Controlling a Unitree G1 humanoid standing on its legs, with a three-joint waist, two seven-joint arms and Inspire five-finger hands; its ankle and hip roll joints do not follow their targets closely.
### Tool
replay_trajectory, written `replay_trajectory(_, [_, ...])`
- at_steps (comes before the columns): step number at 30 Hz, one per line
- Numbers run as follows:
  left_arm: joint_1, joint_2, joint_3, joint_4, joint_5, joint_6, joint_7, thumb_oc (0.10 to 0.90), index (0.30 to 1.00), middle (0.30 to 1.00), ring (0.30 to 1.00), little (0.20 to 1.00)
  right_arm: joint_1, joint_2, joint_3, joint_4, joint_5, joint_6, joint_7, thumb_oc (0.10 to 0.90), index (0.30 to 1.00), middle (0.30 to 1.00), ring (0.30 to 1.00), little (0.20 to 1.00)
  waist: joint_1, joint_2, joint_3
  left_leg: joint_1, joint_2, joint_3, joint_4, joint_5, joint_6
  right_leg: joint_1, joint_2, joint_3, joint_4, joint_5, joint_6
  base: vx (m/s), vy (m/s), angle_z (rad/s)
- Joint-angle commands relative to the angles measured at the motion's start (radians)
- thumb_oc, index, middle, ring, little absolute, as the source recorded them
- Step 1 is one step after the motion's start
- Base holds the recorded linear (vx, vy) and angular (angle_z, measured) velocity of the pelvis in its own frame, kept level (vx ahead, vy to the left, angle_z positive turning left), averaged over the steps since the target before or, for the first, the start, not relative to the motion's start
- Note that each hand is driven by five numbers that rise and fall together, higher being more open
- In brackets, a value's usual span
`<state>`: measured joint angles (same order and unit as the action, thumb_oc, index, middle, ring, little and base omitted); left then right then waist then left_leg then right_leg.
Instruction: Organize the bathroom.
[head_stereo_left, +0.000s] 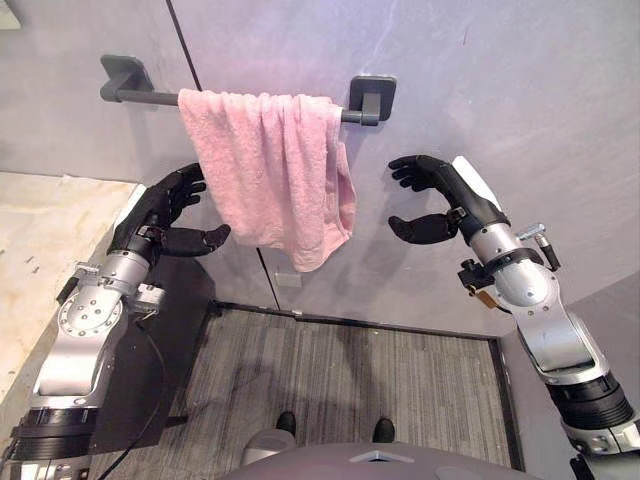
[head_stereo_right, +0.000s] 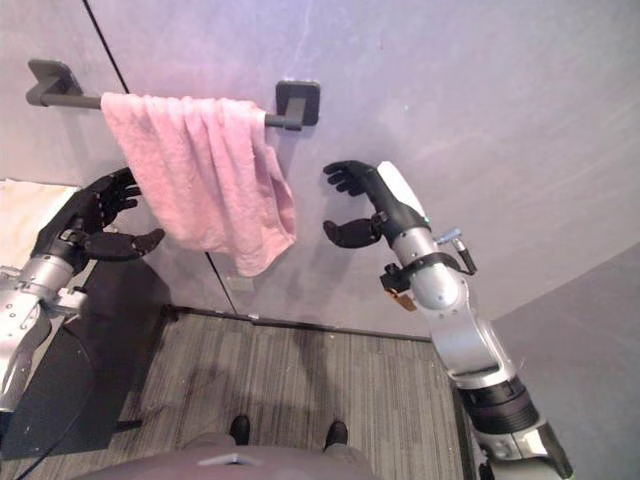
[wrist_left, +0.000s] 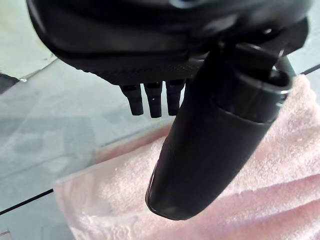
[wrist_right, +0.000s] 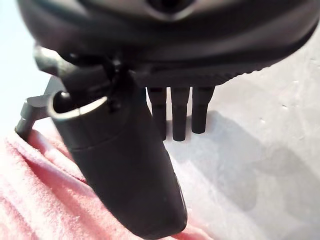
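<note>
A pink towel (head_stereo_left: 272, 175) hangs bunched over a dark grey towel bar (head_stereo_left: 150, 97) fixed to the grey wall, its lower corner drooping toward the right. My left hand (head_stereo_left: 165, 215) is held up just left of the towel's edge, fingers straight and thumb out, holding nothing. My right hand (head_stereo_left: 432, 200) is raised a short gap to the right of the towel, also open and clear of the cloth. The left wrist view shows the towel (wrist_left: 260, 200) past the thumb (wrist_left: 210, 150). In the right wrist view the towel (wrist_right: 45, 200) lies beside the thumb (wrist_right: 125, 170), with the bar's bracket (wrist_right: 30, 112) behind.
The bar's right bracket (head_stereo_left: 372, 97) sits above the towel's right end. A pale counter (head_stereo_left: 40, 250) lies at the left, with a dark cabinet (head_stereo_left: 170, 330) below it. Striped grey floor (head_stereo_left: 350, 390) spreads beneath. The grey wall (head_stereo_left: 520, 90) is bare to the right.
</note>
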<state>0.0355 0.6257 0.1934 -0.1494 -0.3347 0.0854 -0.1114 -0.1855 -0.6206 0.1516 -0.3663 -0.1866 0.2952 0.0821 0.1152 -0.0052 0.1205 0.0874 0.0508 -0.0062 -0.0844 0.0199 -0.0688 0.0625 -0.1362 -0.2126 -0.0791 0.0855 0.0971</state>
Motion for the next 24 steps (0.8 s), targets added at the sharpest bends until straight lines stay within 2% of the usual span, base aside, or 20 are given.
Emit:
replay_trajectory(1, [-0.109,0.038,0.054,-0.087,-0.049,-0.124,0.086,0.800,0.900,0.900,0.900,0.900,-0.185,-0.038,-0.002,-0.110,-0.019,-0.056,-0.079,0.800,0.900,0.900,0.900,0.900,0.023,-0.018,-0.111,0.003,0.079,0.009,0.050,-0.063,-0.063,0.027,-0.028,0.032,0.040,-0.111,0.051,0.00,0.000,0.00])
replay_trajectory(7, [-0.106,0.002,0.044,-0.171,-0.013,-0.125,0.076,0.800,0.900,0.900,0.900,0.900,-0.213,-0.032,0.014,-0.099,-0.014,-0.038,-0.084,0.800,0.900,0.900,0.900,0.900,0.036,-0.037,-0.112,0.003,0.076,-0.001,0.053,-0.067,-0.067,0.032,-0.028,0.022,0.041,-0.111,0.051,0.04,-0.001,0.03])
replay_trajectory(16, [-0.122,0.041,0.023,-0.148,0.008,-0.075,0.075,0.800,0.900,0.900,0.900,0.900,-0.214,-0.048,0.034,-0.102,0.041,-0.014,-0.078,0.800,0.900,0.900,0.900,0.900,0.026,-0.034,-0.117,0.008,0.079,0.007,0.042,-0.059,-0.067,0.031,-0.027,0.028,0.041,-0.109,0.055,0.01,0.000,0.00])
replay_trajectory(24, [-0.131,0.061,0.020,-0.075,0.035,-0.103,0.073,0.800,0.900,0.900,0.900,0.900,-0.203,-0.031,0.050,-0.051,0.145,0.046,-0.076,0.800,0.900,0.900,0.900,0.900,0.016,-0.025,-0.116,0.012,0.089,0.022,0.032,-0.051,-0.073,0.032,-0.022,0.028,0.037,-0.111,0.052,0.00,0.000,0.00])
